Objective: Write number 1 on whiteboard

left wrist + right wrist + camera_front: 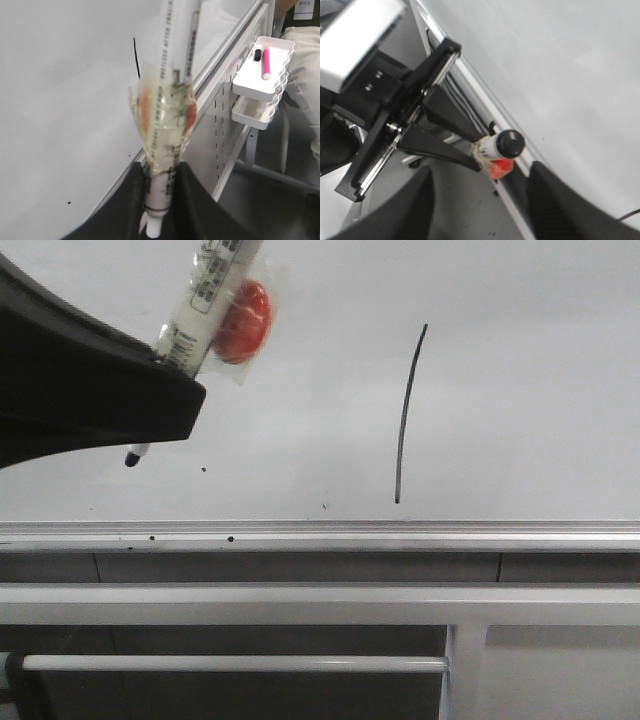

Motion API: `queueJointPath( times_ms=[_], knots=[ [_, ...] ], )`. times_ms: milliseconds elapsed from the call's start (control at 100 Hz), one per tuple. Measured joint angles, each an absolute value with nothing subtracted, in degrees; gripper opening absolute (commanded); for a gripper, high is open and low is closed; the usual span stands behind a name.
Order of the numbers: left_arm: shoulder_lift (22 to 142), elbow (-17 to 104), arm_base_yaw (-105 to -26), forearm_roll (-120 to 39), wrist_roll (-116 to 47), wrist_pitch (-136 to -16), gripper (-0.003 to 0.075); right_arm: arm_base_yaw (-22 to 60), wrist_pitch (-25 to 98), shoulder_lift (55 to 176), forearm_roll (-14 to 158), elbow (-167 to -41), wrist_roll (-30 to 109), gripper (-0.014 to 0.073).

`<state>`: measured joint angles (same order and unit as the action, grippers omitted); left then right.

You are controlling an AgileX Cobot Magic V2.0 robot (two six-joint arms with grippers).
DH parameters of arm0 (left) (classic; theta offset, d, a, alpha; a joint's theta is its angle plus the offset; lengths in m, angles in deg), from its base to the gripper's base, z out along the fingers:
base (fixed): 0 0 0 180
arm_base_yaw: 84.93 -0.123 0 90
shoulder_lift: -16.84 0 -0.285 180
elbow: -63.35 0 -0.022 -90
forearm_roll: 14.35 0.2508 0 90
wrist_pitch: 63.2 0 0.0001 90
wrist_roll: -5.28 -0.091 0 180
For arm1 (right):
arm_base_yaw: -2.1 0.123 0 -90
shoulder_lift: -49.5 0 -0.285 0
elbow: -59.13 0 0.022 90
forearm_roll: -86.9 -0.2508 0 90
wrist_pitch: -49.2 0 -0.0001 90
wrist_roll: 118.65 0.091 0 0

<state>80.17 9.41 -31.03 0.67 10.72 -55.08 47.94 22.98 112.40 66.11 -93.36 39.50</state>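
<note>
Stroke is down: the number 1 [407, 412] sits as 1 thin black line, near vertical with a slight bow, on the whiteboard [520, 360], its lower end just above the silver rail [320, 532]. In the left wrist view the same stroke [135, 56] shows beyond the pen, well apart from the tip. Left gripper [165, 390] is clamped on the marker [205, 295], jaws closed against the barrel with the black tip [131, 458] poking out below and the barrel wrapped in clear tape over an orange pad [245, 320]. Tip looks just off the board surface and well left of the stroke, though the front view can't really settle contact, so treat that as probable. Right gripper [480, 200] is in its own wrist view with dark fingers [420, 205] spread wide and nothing between them; it looks on at the left arm and the marker cap end [509, 143] from the side. My read: writing step is done, we're in the pull-back phase. Next move just needs the left arm to lift clear without dragging the tip across the board, since a stray touch adds a second mark. Side tray [260, 65] holds a pink pen [266, 62], not part of this.
</note>
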Motion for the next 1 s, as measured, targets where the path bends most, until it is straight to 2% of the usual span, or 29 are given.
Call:
queueJointPath(
  times_ms=[110, 460, 650, 1000],
  knots=[
    [80.2, 7.0, -31.0, -3.6, 10.8, -50.6, -0.002, 47.9, 22.7, 108.6, 68.8, -93.4, 39.5, -0.0071],
    [80.2, -2.8, -31.0, -20.2, 10.6, -34.1, -0.002, 47.9, 15.0, 100.8, 78.2, -93.4, 42.5, -0.006],
    [80.2, -4.0, -31.0, -28.5, 4.7, -31.4, -0.002, 47.9, 14.7, 99.1, 93.8, -92.3, 57.7, -0.006],
    [81.8, -4.4, -31.0, -36.5, -1.2, -28.1, -0.002, 47.9, 14.6, 90.6, 117.2, -80.9, 82.7, -0.006]
  ],
)
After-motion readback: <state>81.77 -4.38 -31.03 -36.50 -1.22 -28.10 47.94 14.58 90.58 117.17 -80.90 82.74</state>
